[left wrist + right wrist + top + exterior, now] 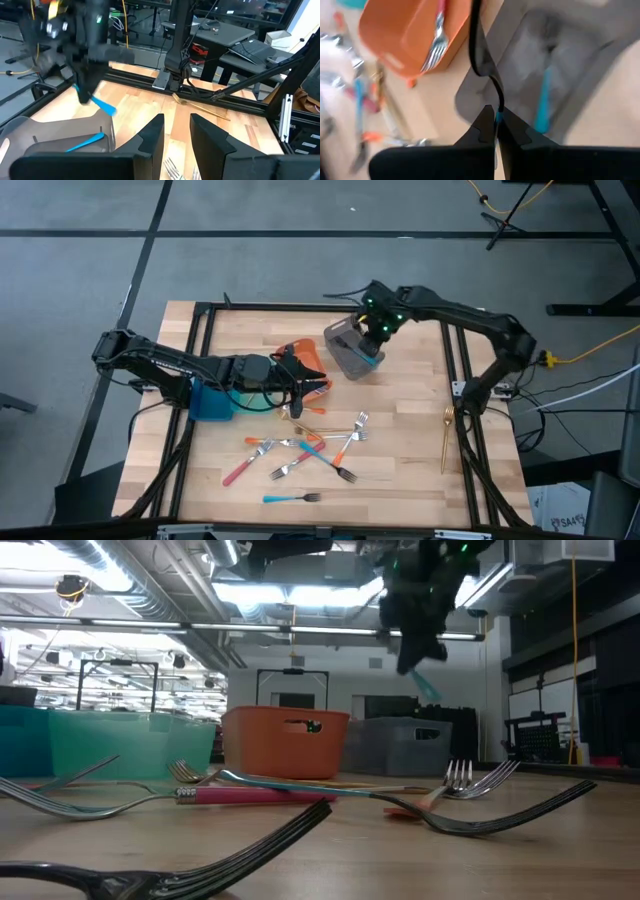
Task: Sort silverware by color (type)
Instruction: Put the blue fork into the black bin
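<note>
A wooden table (400, 440) is seen. On it, a grey bin (350, 350) lies below the right fingers (376, 340), orange bin (300, 360) and teal bin (210, 402) by the left fingers (296, 392), scattered forks (310, 450) nearby, a gold fork (446, 435) apart.

Pale matt wooden table (400, 430), glossy metal-headed forks (345, 442) with coloured plastic handles, smooth plastic orange bin (285, 740)

Grey floor (80, 270), ceiling striplights (265, 590)

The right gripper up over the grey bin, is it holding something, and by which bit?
Yes. The right gripper is shut on a blue-handled utensil, pinching its handle, above the grey bin. The left gripper holds nothing.
</note>
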You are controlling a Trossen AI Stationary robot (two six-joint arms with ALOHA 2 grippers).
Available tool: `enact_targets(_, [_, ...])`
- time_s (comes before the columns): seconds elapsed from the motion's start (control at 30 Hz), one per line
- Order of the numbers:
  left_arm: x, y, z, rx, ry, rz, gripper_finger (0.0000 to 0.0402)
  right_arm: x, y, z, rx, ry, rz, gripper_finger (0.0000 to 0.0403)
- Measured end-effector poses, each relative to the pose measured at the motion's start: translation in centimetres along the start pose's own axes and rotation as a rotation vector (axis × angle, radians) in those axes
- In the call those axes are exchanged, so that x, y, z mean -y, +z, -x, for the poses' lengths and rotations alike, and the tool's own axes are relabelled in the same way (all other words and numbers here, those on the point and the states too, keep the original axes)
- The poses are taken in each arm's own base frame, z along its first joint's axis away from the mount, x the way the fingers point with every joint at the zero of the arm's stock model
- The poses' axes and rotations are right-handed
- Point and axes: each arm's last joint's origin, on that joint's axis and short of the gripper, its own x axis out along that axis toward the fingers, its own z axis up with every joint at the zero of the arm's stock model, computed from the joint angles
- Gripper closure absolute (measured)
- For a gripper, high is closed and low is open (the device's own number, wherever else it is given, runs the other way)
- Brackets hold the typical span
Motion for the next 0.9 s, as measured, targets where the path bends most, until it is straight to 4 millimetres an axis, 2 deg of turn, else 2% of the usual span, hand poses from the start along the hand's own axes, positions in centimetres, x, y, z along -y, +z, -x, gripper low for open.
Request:
enact_targets(0.2, [0.0, 0.0, 0.0, 0.001, 0.0, 0.0, 0.0314, 2.3, 0.0, -3.1, -0.172, 0.166, -0.126, 0.0403])
enact_targets(0.47, [0.0, 0.0, 0.0, 0.002, 0.01, -0.002, 0.0314, 4.1, -0.2, -4.5, -0.262, 0.356, -0.256, 0.0403])
enact_targets(0.73, [0.0, 0.0, 0.0, 0.003, 0.01, -0.002, 0.0314, 5.1, -0.2, -5.8, -0.297, 0.236, -0.314, 0.0403])
enact_targets(0.9, [0.0, 0.0, 0.0, -0.004, 0.011, -0.004, 0.0314, 5.2, -0.2, -6.1, -0.306, 0.225, -0.32, 0.0403])
